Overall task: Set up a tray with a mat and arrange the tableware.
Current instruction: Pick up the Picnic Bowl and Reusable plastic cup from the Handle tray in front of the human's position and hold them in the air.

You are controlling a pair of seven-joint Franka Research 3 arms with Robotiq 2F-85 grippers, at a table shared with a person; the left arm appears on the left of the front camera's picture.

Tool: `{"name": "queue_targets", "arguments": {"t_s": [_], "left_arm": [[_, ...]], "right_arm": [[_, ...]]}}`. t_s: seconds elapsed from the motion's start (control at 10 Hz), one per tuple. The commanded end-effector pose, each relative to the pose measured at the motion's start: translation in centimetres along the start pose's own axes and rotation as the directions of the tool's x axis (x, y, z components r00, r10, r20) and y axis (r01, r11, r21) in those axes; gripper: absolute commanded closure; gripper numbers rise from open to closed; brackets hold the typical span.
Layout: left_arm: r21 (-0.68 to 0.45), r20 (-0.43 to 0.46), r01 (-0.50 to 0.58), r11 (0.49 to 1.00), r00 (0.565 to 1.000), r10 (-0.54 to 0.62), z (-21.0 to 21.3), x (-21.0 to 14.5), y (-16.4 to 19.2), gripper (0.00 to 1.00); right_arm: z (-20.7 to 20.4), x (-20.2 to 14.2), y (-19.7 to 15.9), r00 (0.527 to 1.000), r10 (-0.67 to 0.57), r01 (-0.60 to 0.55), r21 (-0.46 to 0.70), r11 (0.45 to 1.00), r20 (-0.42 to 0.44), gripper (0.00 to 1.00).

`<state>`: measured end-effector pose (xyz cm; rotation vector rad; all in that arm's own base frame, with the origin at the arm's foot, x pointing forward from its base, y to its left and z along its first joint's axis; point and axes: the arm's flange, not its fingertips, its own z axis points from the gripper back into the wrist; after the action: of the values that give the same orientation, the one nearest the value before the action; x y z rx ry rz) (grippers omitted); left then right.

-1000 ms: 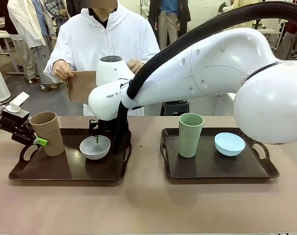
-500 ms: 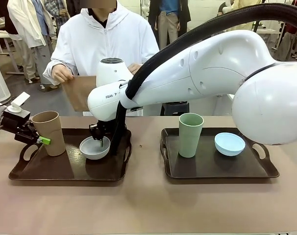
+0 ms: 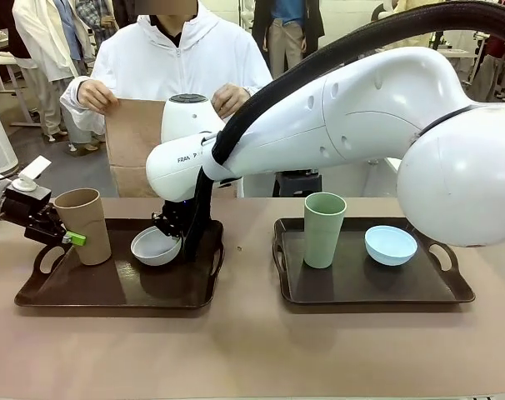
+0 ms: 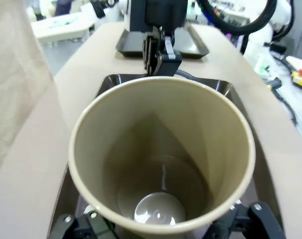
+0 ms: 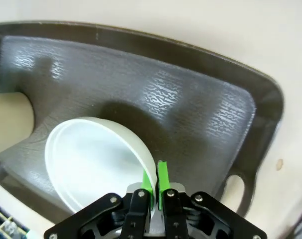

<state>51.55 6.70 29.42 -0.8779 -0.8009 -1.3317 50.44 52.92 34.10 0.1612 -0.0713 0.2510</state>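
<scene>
**Left tray being cleared for the mat, nothing laid yet**

- Right tool (image 3: 172, 233): closed on the near rim of the small shallow white bowl (image 3: 155, 247). In the right wrist view the green pads (image 5: 162, 178) pinch the wall from inside and outside. The bowl hangs tilted over the middle of the dark brown handled left tray (image 3: 111, 287) and looks clear of its floor.
- Left tool (image 3: 67, 238): clamped around the tall handleless tan cup (image 3: 84, 223) low on its wall, at the tray's left end. The cup leans a little and is empty inside (image 4: 161, 164). I can't tell whether its base is off the tray; the front view is too shallow there.
- Person at the far side holds a flat tan-brown mat (image 3: 134, 137) upright by its top corners, one hand (image 3: 97, 94) on each, above the desk (image 3: 252, 350) and behind the right arm. It is not in the tray.
- Right tray (image 3: 361, 287): tall pale green cup (image 3: 323, 229) upright on the left, shallow light blue bowl (image 3: 391, 244) just beside it on the right. Both sit on bare tray, with no mat visible under them.

Status, my read: early. Both left-tray pieces are gripped, which fits clearing the floor for the mat. Left to do: get cup and bowl fully clear, lay the mat in the tray, set both back on it. The right tray probably needs the same.
</scene>
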Motion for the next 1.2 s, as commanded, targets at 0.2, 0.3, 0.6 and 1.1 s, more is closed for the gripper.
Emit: {"name": "queue_targets", "arguments": {"t_s": [0.2, 0.3, 0.6, 1.1], "left_arm": [[-0.03, -0.013, 0.021, 0.999, 1.0, -0.022, 3.5, 8.1, -2.8, 0.24], [-0.021, -0.02, 0.024, 0.999, 1.0, -0.025, 5.4, 11.0, -3.6, 0.24], [0.005, -0.012, 0.063, 0.998, 0.998, -0.063, 9.2, 17.1, -5.9, 0.24], [0.093, -0.031, 0.123, 0.988, 0.992, -0.121, 13.0, 23.2, -9.2, 0.24]], "right_arm": [[6.4, -2.6, 1.1, 1.0, -0.004, 0.004, -0.014, 1.0, -0.009, 1.0], [9.6, -3.7, 1.7, 1.0, 0.001, 0.0, -0.033, 0.999, 0.017, 1.0], [18.1, -6.7, 3.6, 0.998, 0.0, 0.006, -0.094, 0.996, 0.067, 1.0], [26.0, -10.5, 6.4, 0.991, 0.031, -0.021, -0.079, 0.997, 0.13, 1.0]]}}
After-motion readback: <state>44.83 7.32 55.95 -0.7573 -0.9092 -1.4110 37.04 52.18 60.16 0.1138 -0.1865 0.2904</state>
